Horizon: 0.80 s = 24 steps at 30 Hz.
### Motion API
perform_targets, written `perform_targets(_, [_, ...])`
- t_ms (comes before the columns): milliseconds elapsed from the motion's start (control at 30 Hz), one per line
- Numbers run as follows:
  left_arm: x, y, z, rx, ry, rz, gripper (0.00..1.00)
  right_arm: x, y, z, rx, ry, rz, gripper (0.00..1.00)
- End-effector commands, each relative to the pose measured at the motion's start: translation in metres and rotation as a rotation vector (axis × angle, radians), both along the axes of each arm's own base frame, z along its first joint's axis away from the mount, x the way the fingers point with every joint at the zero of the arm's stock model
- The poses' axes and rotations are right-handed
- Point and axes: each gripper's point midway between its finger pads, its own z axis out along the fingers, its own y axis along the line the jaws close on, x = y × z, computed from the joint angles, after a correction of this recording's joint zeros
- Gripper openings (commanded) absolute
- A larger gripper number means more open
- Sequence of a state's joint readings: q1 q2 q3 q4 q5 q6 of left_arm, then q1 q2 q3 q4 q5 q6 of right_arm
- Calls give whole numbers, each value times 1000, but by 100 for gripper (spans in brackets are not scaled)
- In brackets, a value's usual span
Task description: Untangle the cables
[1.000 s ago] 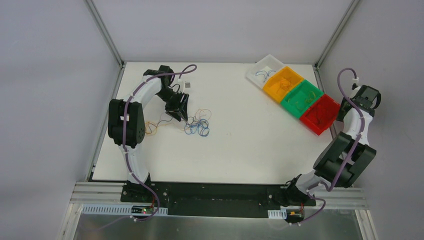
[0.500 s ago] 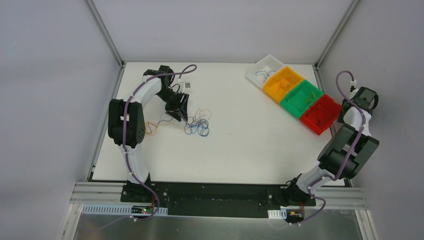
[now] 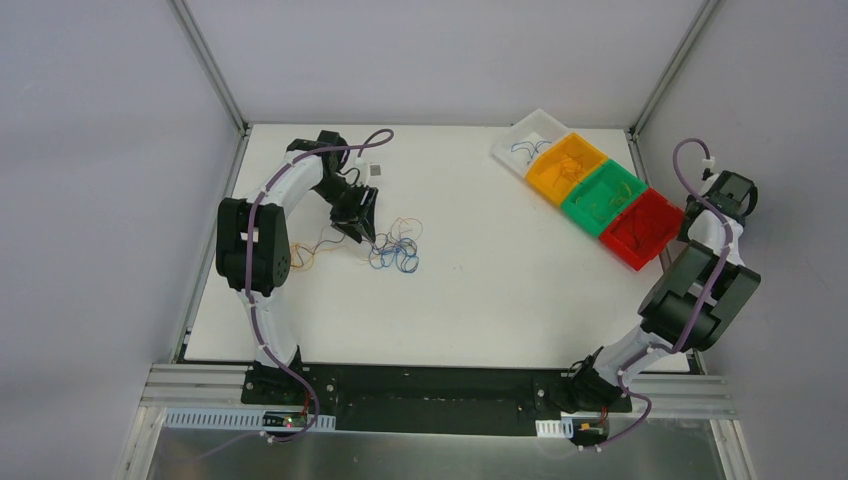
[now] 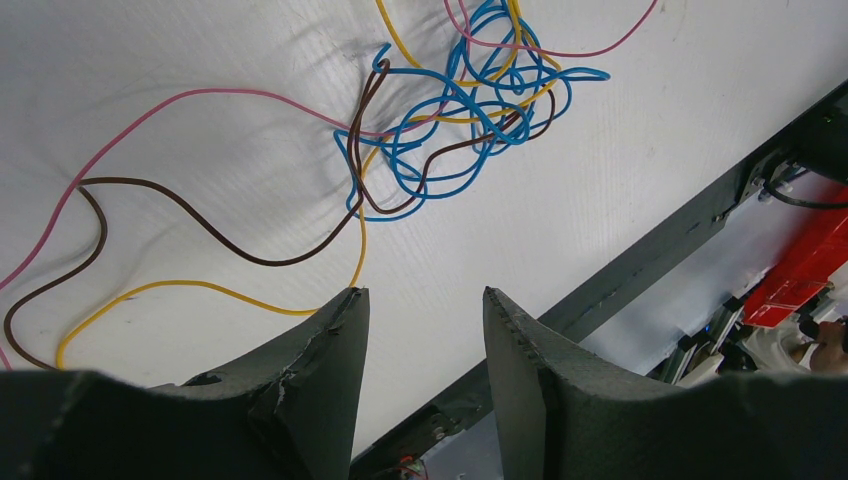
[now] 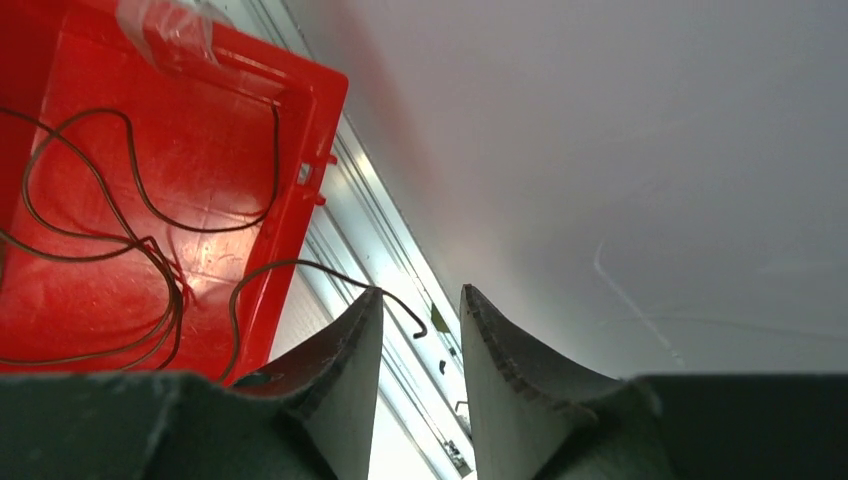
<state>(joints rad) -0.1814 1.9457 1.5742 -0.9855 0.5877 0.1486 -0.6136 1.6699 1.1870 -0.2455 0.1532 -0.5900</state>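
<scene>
Left wrist view: left tool (image 4: 422,295) agape above tangled cables (image 4: 462,104); right tool (image 5: 421,292) agape beside red bin (image 5: 215,130).

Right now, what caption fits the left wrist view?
Open left claw near tangled blue, brown, yellow and pink cables.

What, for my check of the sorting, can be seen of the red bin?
The red bin is a shallow, open, rectangular tray of glossy red plastic. It is the last in a slanted row at the right edge of the table, up against the green bin. A strip of clear tape sticks to one wall. Thin brown wires lie looped on its floor. One runs out over the wall and ends by the open right gripper, which hovers just outside. Whether it touches the gripper is unclear.
</scene>
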Motion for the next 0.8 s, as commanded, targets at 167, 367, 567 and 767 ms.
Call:
perform_targets(167, [1,2,5,1,15,13,47,22,-14,29,-40,-92,-11,35])
perform_targets(367, [2,2,6,2,12,15,47,19,-12,23,-30,-73,-9,33])
perform_targets(567, [3,0,6,0,17,20,46,15,-10,18,-23,-58,-7,31])
perform_targets(767, [8,0,7,0,7,22,47,12,-8,15,-19,-41,0,26])
